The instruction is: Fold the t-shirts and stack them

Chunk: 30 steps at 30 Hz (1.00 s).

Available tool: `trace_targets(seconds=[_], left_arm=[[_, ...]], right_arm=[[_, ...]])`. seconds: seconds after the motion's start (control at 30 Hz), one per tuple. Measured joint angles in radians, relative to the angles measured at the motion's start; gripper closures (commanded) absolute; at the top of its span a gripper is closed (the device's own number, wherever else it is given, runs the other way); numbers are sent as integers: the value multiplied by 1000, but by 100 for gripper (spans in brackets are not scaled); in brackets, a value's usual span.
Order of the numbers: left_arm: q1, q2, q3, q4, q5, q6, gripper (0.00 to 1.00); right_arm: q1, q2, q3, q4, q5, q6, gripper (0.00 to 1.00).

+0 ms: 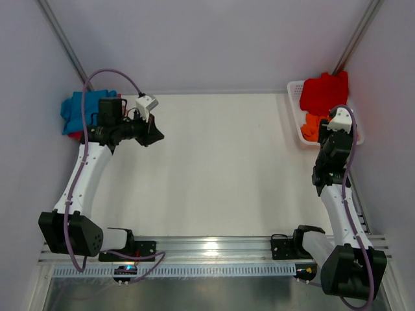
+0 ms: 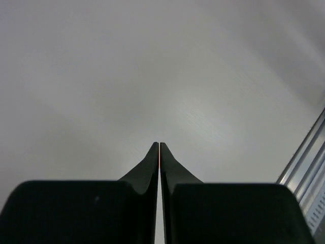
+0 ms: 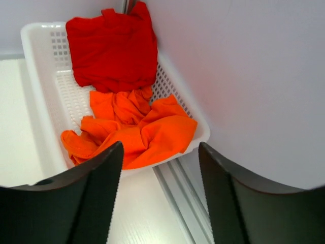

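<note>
A crumpled bright orange cloth t-shirt (image 3: 147,137) lies heaped in the near end of the white plastic mesh basket (image 3: 68,96), which sits at the far right corner of the pale table (image 1: 227,168). A red cloth t-shirt (image 3: 114,46) fills the basket's far end, and its hem touches the orange one. A bundle of blue and teal cloth shirts (image 1: 81,107) rests at the table's far left corner.

The right gripper (image 3: 160,147) hovers above the basket's near rim, jaws moderately apart with nothing between them. The left gripper (image 2: 159,145) is pressed shut and empty over bare table.

The orange shirt looks light, limp and unbreakable. It will likely sag and trail when lifted. A raised fold near the middle of the heap seems the best pinch, clear of the mesh wall and the red shirt.
</note>
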Motion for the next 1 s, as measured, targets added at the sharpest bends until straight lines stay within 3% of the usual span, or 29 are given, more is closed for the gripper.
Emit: trace_targets(seconds=[0.07, 0.13, 0.17, 0.2, 0.23, 0.37, 0.57, 0.63, 0.67, 0.7, 0.77, 0.8, 0.83, 0.87, 1.0], left_arm=[[-1, -4, -2, -53, -62, 57, 100], [-1, -23, -29, -69, -112, 100, 98], [-1, -47, -70, -63, -140, 121, 76], [-1, -76, -118, -58, -164, 138, 16], [-1, -101, -166, -59, -179, 150, 1], [-1, -138, -308, -65, -185, 177, 1], [-1, -137, -351, -55, -188, 194, 3], [-1, -138, -350, -43, -192, 189, 36], [-1, -138, -350, -39, -194, 185, 73], [-1, -138, -349, -36, -196, 183, 100], [-1, -138, -349, -30, -201, 195, 100], [-1, -138, -349, -26, -204, 193, 56], [-1, -138, -349, -20, -212, 195, 32], [-1, -138, -349, -12, -221, 189, 1], [-1, -139, -349, 13, -288, 159, 1]], right_arm=[[-1, 15, 0, -14, -5, -5, 17], [-5, 30, 0, -29, -18, -5, 16], [-8, 37, 0, -38, -27, -3, 15], [-10, 42, 0, -45, -33, -2, 14], [-13, 49, 0, -51, -37, 0, 8], [-16, 90, 0, -59, -48, 10, 1], [-28, 154, 0, -71, -61, 11, 1], [-35, 158, 1, -72, -66, 11, 3], [-37, 158, 7, -80, -64, 10, 6], [-39, 158, 16, -86, -60, 10, 14], [-40, 168, 66, -119, -50, 5, 23], [-41, 180, 103, -131, -51, 1, 29], [-41, 194, 146, -153, -55, -7, 29], [-41, 219, 209, -176, -59, -15, 29], [-42, 333, 458, -250, -84, -43, 29]])
